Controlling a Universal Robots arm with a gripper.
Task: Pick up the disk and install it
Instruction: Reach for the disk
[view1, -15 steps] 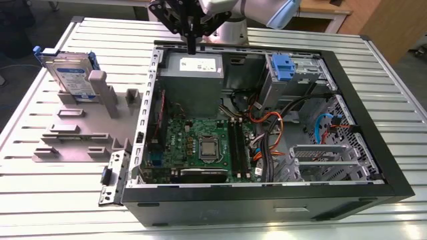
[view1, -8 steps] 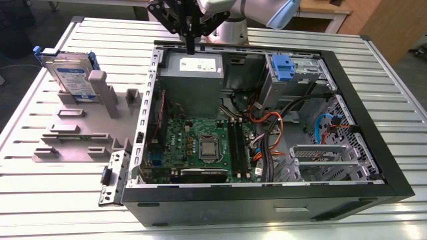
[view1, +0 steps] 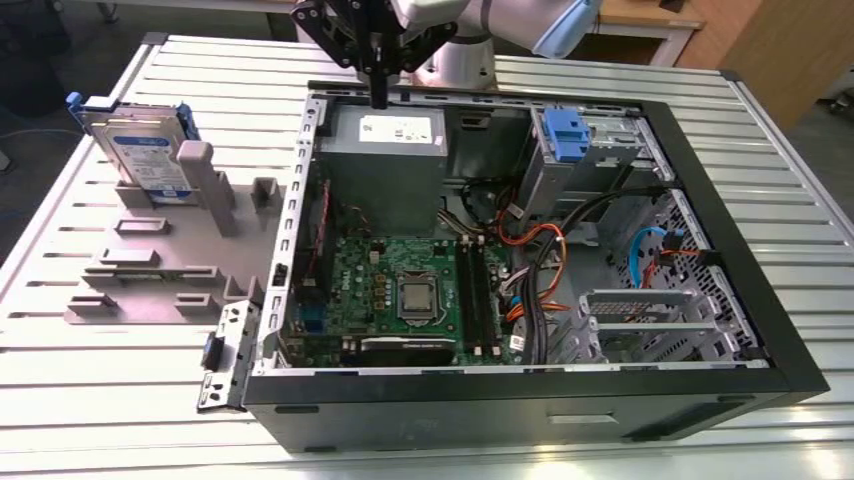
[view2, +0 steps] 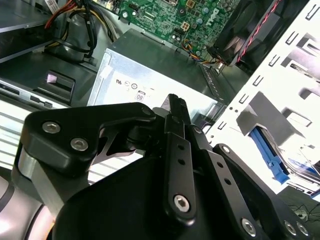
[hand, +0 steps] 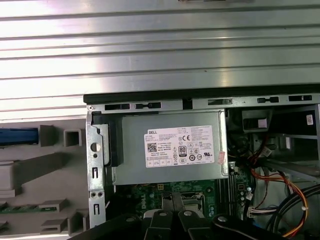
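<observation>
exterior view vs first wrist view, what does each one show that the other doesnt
Exterior view: the disk standing label side out in the grey holder, the blue latch, the whole inside of the case. First wrist view: the back rim behind the grey box, seen straight on. Both: the grey box with its white sticker, the green board, orange wires, part of the gripper.

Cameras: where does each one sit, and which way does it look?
Exterior view: off the arm, up high, looking down into the open computer case and at the disk standing in a grey holder at the exterior view's left; the gripper hangs over the grey metal box.
First wrist view: on the arm, looking straight down on that box; gripper links show.
Second wrist view: on the arm, looking slantwise past the gripper at the box.
Shared: both wrist views show the box's white sticker.
</observation>
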